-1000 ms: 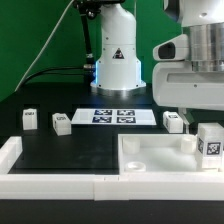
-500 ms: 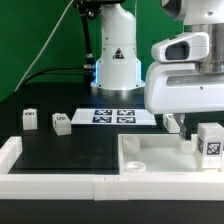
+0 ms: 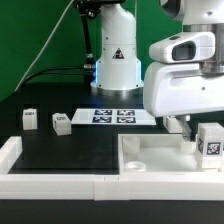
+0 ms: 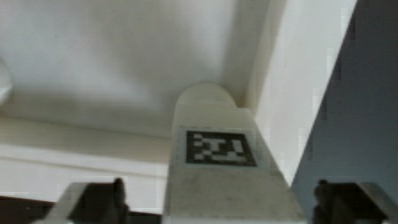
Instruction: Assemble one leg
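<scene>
My gripper (image 3: 179,124) has come down over a leg (image 3: 173,122), a small white block at the right end of the large white tray (image 3: 160,160). In the wrist view that leg (image 4: 222,120), with its black-and-white tag, stands between my two fingers (image 4: 98,200). Narrow gaps show on both sides, so the gripper (image 4: 217,205) is open around it. Three more legs are in the exterior view: two on the black table at the left (image 3: 29,119) (image 3: 62,124), and one behind the tray.
The marker board (image 3: 112,116) lies in front of the arm's base (image 3: 115,60). A low white rail (image 3: 50,183) runs along the table's front and up its left side. The gripper's white body (image 3: 185,80) hides part of the area behind the tray.
The gripper has moved a little toward the exterior view's left, settling over the leg at the tray's right end. The other legs and the tray have not moved.
</scene>
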Robot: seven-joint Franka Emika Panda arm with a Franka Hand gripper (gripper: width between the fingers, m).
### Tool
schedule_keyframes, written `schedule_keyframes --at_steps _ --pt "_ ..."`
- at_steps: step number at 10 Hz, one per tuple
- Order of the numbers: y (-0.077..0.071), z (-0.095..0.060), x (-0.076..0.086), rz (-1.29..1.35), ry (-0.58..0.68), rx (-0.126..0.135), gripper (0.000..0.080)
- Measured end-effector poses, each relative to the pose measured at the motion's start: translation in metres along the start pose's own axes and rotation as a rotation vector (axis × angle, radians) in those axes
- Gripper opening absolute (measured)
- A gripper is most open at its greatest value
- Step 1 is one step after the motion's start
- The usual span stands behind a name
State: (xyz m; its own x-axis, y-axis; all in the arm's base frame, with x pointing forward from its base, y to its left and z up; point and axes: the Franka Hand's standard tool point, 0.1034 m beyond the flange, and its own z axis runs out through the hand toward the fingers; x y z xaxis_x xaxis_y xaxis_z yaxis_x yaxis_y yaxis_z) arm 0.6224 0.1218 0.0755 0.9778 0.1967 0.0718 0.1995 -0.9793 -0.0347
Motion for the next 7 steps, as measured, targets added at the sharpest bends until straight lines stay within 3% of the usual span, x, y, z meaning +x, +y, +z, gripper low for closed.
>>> schedule_keyframes --at_steps 1,2,4,7 --pt "0.0000 0.0000 0.0000 0.025 0.000 0.000 0.0405" --pt "0.0003 0.0000 0.0001 0.054 0.000 0.000 0.0291" --pt "0.0000 -0.0001 0.0002 0.080 0.001 0.002 0.0291" --pt "-0.0002 -0.0001 -0.0019 0.576 0.004 -0.003 0.0291"
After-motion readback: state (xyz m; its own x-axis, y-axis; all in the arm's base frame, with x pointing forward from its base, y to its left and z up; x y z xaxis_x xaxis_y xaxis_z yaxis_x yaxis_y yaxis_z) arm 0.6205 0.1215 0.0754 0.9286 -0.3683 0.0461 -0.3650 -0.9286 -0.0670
